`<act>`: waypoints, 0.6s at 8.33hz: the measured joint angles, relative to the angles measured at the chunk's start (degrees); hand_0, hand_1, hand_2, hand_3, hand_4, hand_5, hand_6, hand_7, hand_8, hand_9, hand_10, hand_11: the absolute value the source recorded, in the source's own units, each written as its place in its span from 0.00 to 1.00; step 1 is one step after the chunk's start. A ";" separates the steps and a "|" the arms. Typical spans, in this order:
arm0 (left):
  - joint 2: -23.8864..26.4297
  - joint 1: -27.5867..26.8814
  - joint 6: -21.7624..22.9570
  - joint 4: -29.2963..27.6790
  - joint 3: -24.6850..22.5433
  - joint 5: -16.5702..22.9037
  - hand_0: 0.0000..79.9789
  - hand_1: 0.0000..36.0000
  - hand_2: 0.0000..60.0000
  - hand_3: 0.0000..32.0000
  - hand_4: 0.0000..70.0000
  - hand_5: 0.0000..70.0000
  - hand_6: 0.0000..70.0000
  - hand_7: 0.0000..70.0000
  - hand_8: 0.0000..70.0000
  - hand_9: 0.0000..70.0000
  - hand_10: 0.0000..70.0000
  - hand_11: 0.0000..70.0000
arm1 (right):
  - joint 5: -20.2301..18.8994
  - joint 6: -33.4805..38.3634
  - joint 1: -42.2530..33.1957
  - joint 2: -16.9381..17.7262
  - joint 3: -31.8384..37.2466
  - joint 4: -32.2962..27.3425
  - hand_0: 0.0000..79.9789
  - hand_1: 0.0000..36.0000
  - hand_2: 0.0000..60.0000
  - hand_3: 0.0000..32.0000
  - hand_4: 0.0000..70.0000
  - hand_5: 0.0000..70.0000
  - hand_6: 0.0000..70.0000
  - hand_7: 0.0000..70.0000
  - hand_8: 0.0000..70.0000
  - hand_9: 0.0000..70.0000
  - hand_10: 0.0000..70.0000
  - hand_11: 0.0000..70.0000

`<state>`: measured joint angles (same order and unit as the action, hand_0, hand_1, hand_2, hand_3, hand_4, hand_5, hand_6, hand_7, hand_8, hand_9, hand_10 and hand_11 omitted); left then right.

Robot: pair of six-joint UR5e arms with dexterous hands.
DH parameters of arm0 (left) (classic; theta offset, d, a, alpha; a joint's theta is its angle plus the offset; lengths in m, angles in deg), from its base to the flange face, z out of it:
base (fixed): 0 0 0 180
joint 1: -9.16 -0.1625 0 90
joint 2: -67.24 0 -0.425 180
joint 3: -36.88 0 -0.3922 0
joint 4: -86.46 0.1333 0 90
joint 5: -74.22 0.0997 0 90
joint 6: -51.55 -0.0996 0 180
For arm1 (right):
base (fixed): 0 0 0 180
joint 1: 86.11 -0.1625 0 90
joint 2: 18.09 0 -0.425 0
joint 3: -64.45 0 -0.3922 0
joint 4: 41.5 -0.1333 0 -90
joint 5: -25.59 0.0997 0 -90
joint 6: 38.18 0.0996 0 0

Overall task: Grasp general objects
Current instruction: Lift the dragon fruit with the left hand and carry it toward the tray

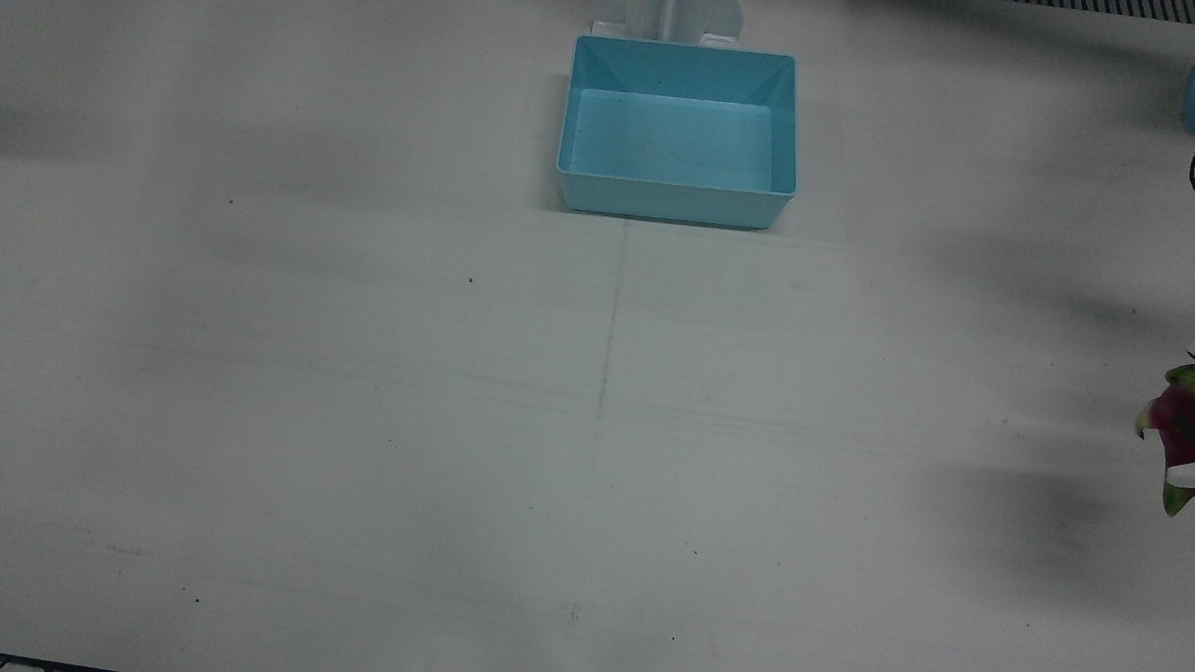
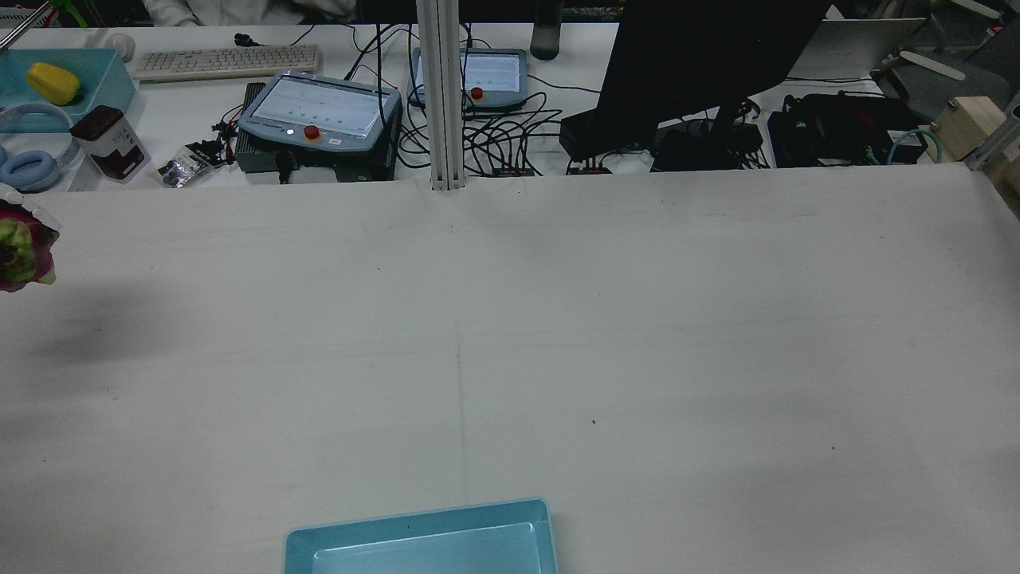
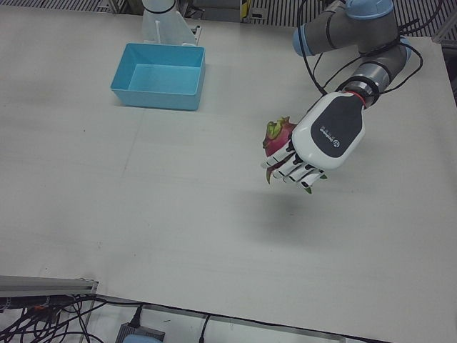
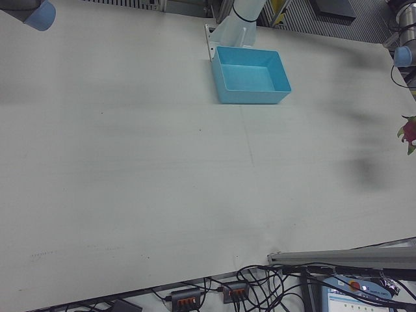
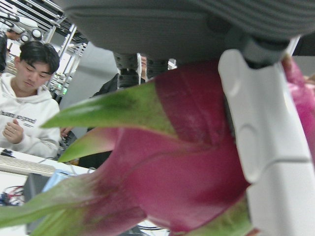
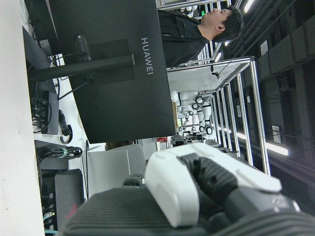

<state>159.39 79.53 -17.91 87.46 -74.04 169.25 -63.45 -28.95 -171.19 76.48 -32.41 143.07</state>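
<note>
Your left hand (image 3: 314,146) has fingers wrapped round the dragon fruit (image 3: 277,137), held off the table w/ the bin (image 3: 158,77) well apart. Right hand (image 6: 197,182): can't tell for sure whether the fingers are curled or open.

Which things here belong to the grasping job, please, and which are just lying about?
Job: dragon fruit, held above the table by the left hand; blue bin, empty.

Lying about: keyboard, two pendants, monitor, headphones, yellow pepper.

dragon fruit (image 1: 1174,434) edge-cropped, tray (image 2: 422,542) half cut off
</note>
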 measured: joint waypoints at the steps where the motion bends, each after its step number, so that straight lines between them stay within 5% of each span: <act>1: -0.05 0.67 6.35 -3.68 -1.04 2.72 0.88 0.72 0.79 0.00 1.00 0.71 0.79 0.48 0.62 0.75 1.00 1.00 | 0.00 0.03 0.00 0.02 0.00 0.00 0.00 0.00 0.00 0.00 0.00 0.00 0.00 0.00 0.00 0.00 0.00 0.00; 2: 0.05 -0.62 11.37 -5.82 -2.36 5.20 1.00 0.78 0.70 0.00 1.00 0.87 0.84 0.50 0.64 0.76 1.00 1.00 | 0.00 0.03 0.00 0.02 0.00 0.00 0.00 0.00 0.00 0.00 0.00 0.00 0.00 0.00 0.00 0.00 0.00 0.00; 5: 0.26 -9.99 17.64 -6.46 -7.47 9.56 1.00 0.85 0.59 0.00 1.00 1.00 0.85 0.54 0.64 0.76 0.94 1.00 | 0.00 0.00 0.00 0.02 0.00 0.00 0.00 0.00 0.00 0.00 0.00 0.00 0.00 0.00 0.00 0.00 0.00 0.00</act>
<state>159.65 69.54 -0.26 81.00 -81.51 178.81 -63.45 -28.95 -171.19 76.51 -32.41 143.07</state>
